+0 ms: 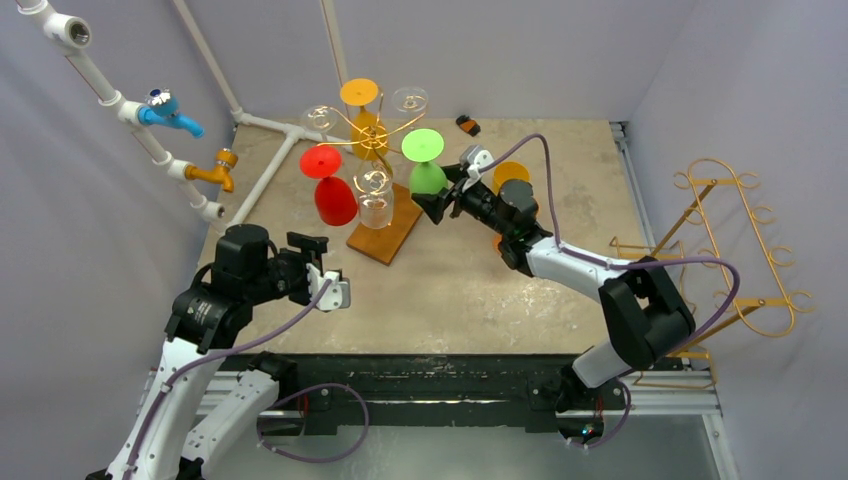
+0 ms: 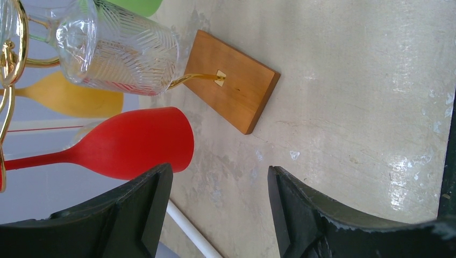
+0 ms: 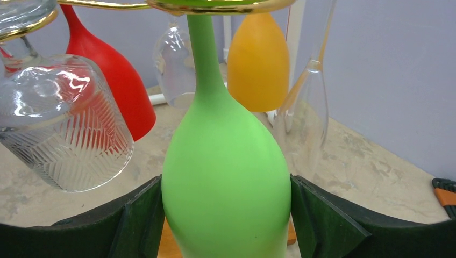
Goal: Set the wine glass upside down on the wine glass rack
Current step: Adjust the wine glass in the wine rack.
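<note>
The green wine glass (image 1: 427, 178) (image 3: 226, 177) hangs upside down, its foot resting in a gold ring of the wine glass rack (image 1: 368, 135) (image 3: 215, 5), which stands on a wooden base (image 1: 385, 235) (image 2: 231, 86). My right gripper (image 1: 440, 188) (image 3: 226, 215) is shut on the glass's bowl, a pad pressed against each side. Back near the table's front left, my left gripper (image 1: 335, 290) (image 2: 219, 204) is open with nothing between its fingers.
On the same rack hang a red glass (image 1: 333, 200), an orange glass (image 1: 362, 95) and clear glasses (image 1: 375, 195). White pipes with a blue tap (image 1: 170, 112) and a brass tap (image 1: 215, 172) run along the left. A second gold rack (image 1: 735, 250) stands at the right.
</note>
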